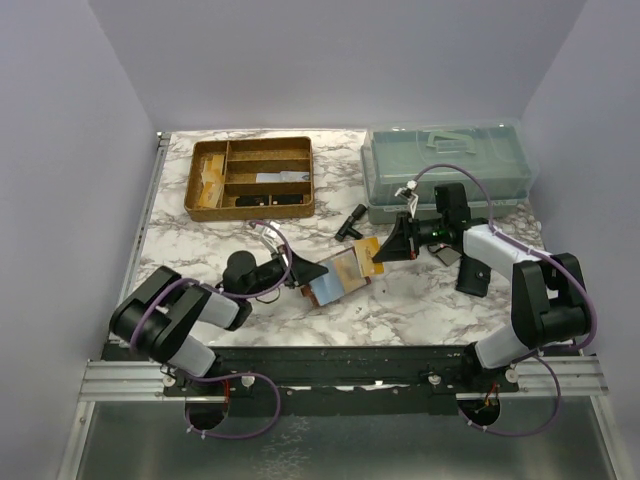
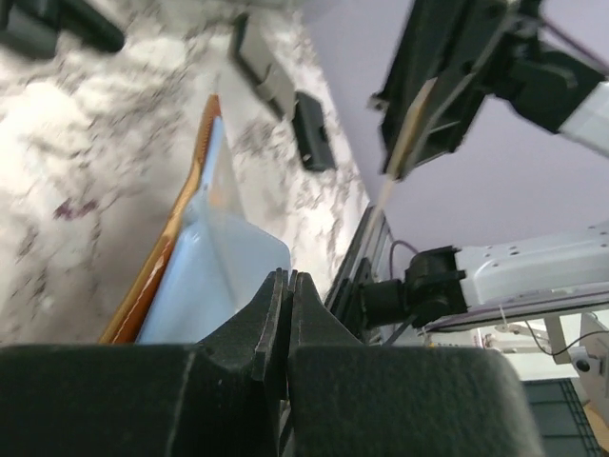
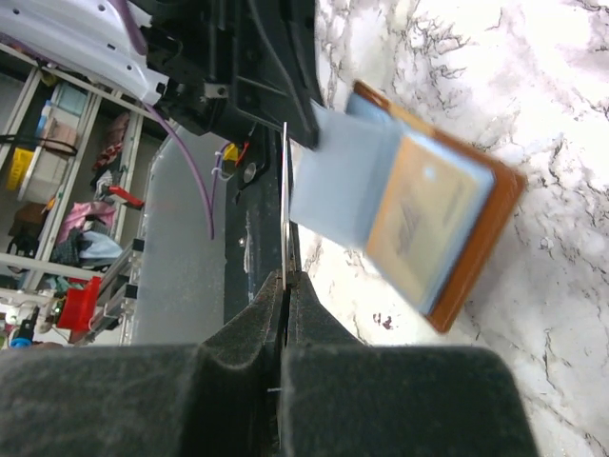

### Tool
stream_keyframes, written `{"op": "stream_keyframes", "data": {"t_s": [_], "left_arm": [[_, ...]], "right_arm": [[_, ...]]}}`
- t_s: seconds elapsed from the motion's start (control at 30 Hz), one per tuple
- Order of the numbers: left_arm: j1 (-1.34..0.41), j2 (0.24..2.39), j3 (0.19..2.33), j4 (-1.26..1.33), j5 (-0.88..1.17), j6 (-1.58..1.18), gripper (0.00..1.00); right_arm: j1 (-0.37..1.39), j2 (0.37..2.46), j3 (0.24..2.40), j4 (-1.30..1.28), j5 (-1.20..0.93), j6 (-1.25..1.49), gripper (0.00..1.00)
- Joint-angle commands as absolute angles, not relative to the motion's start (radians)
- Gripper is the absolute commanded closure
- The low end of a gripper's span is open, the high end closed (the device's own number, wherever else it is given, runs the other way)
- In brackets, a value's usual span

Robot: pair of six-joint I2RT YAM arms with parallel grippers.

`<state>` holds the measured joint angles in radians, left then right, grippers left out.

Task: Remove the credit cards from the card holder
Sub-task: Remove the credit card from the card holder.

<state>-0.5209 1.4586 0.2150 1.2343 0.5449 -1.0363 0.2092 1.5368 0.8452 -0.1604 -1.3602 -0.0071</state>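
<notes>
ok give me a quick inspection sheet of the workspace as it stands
surface: marble table, white with grey veins
job's things: card holder between the arms, held at a tilt; pocketed tan card in it; its light blue sleeve empty; loose tan card already out
clutter: gold-brown divided tray, clear lidded box, small black pieces near the middle
grippers: left gripper shut on the holder's light blue sleeve; right gripper shut on the loose tan card
cables: purple cable loops over the right wrist, no snag seen
surroundings: plain lilac walls
</notes>
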Motion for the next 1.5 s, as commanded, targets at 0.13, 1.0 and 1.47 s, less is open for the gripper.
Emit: {"op": "stream_keyframes", "data": {"t_s": [0.13, 1.0, 1.47], "left_arm": [[-0.518, 1.804, 0.246, 1.564, 0.656, -1.17, 1.0], [-0.504, 1.576, 0.119, 1.004, 0.386, -1.116, 0.84], [-0.513, 1.006, 0.17, 0.243, 0.25, -0.984, 0.4]], "right_arm": [[0.208, 1.525, 0.859, -0.191, -1.333, -0.052, 1.0], [0.209, 1.547, 0.867, -0.222, -1.307, -0.088, 1.0], [0.21, 1.557, 0.876, -0.246, -1.304, -0.112, 1.0]]}}
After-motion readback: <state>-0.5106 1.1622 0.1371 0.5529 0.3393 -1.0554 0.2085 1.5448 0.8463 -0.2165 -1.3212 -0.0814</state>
